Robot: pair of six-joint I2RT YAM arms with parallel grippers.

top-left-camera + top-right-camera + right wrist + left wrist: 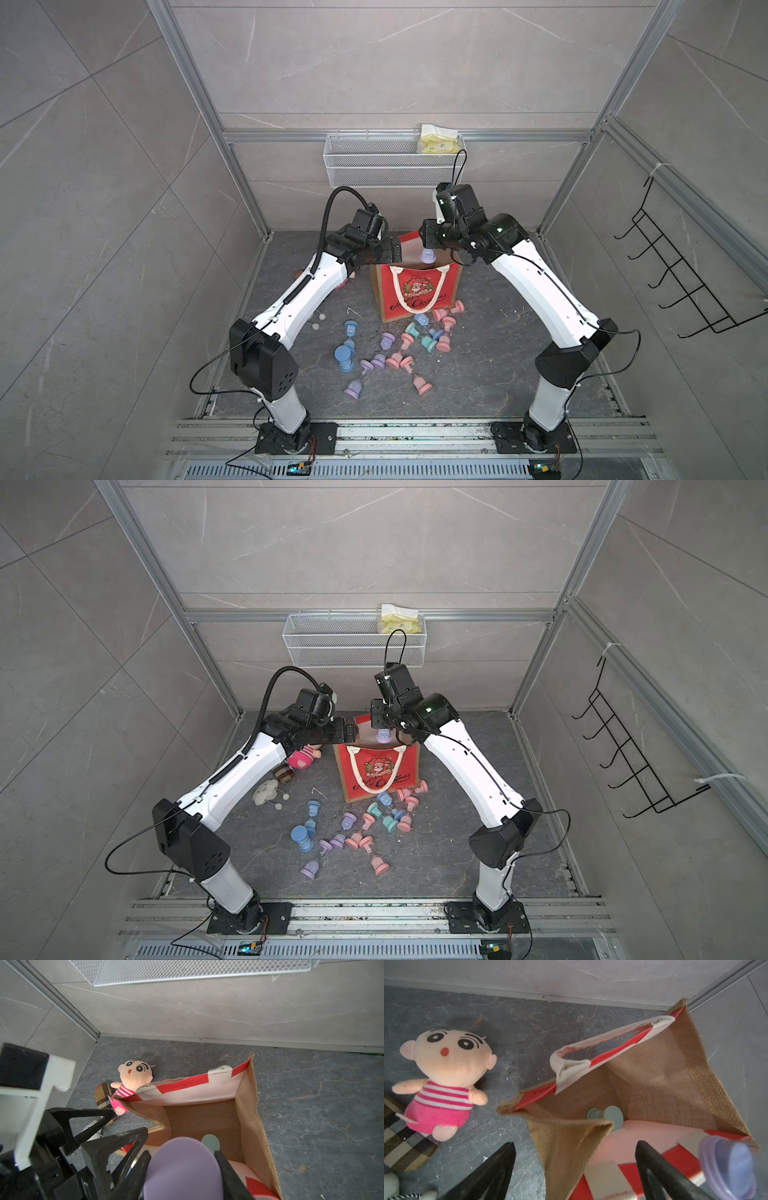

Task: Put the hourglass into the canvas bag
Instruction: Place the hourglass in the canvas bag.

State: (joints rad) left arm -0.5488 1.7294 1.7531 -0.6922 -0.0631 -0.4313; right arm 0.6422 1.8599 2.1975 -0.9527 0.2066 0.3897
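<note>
Hourglass (pixel 427 256), purple: clamped in right end effector (pixel 182 1154) above open bag (pixel 417 291), not yet released; left end effector (pixel 575 1144) spread wide astride bag's side wall; teal hourglass (pixel 605 1114) inside, others on counter (pixel 498 365).

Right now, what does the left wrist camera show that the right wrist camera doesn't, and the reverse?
Left wrist only: the burlap side edge of the canvas bag between the fingers of the open left gripper, plus the full loop of one handle. Right wrist only: the right gripper shut on the purple hourglass over the bag's mouth, plus the white wire basket. Both: a teal hourglass on the bag's bottom and the plush doll on the floor beside the bag.
</note>
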